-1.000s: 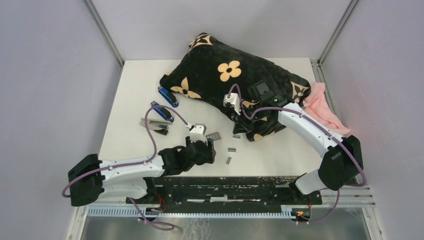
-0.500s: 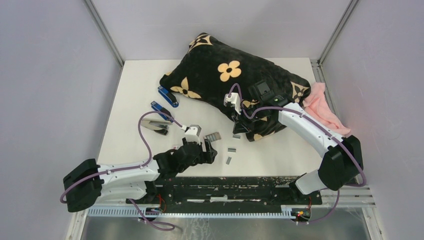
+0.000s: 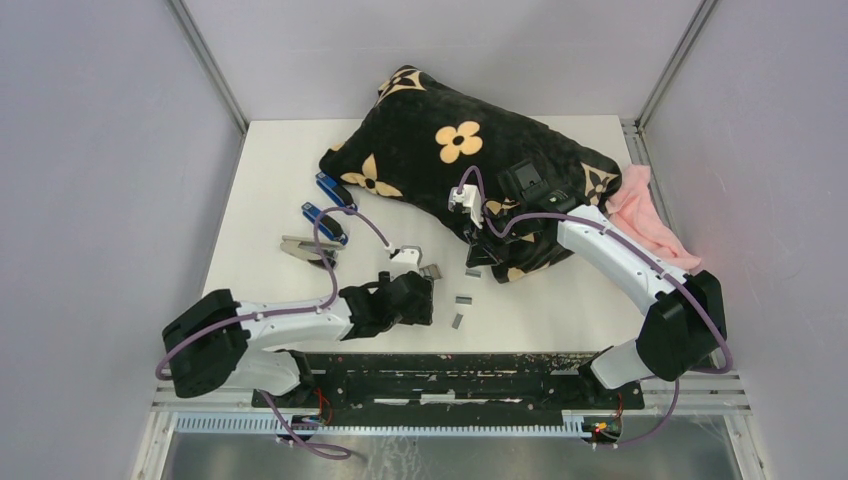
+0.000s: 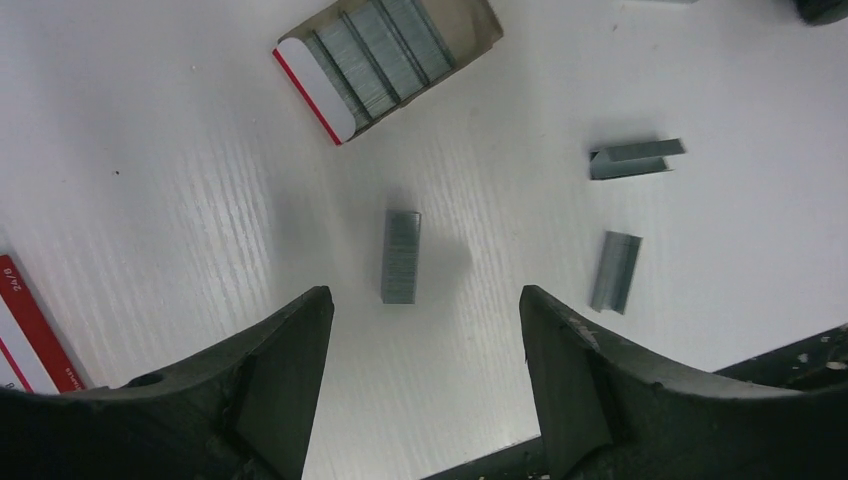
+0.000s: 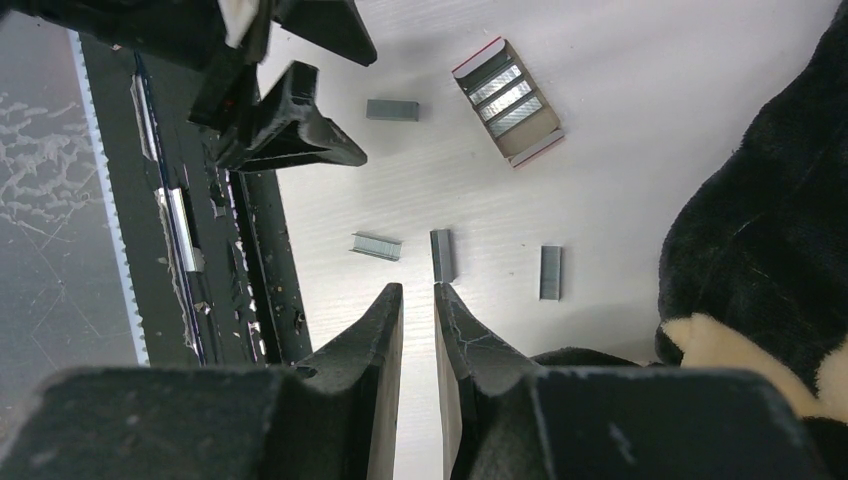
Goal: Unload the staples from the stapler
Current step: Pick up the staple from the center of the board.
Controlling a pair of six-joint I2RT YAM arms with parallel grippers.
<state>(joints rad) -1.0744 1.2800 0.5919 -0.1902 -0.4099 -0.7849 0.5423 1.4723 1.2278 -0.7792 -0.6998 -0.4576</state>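
Silvery-grey staple strip [image 4: 400, 255] loose on white bench [image 4: 150, 150], evidently unloaded | my left claw [image 4: 422, 295] released above it | right claw [image 5: 417, 290] clenched, empty

I'm counting four loose staple strips [image 5: 392, 110] lying around one staple box [image 4: 312, 88], two blue staplers [image 3: 336, 194] sitting beyond it, one pillow [image 3: 440, 140].

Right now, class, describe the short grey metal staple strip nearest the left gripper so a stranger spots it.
On the white table, find the black left gripper, jaws open. The silvery-grey staple strip lies ahead of it, near the red-edged staple box. Alone among the loose strips, it lines up with the jaw gap.
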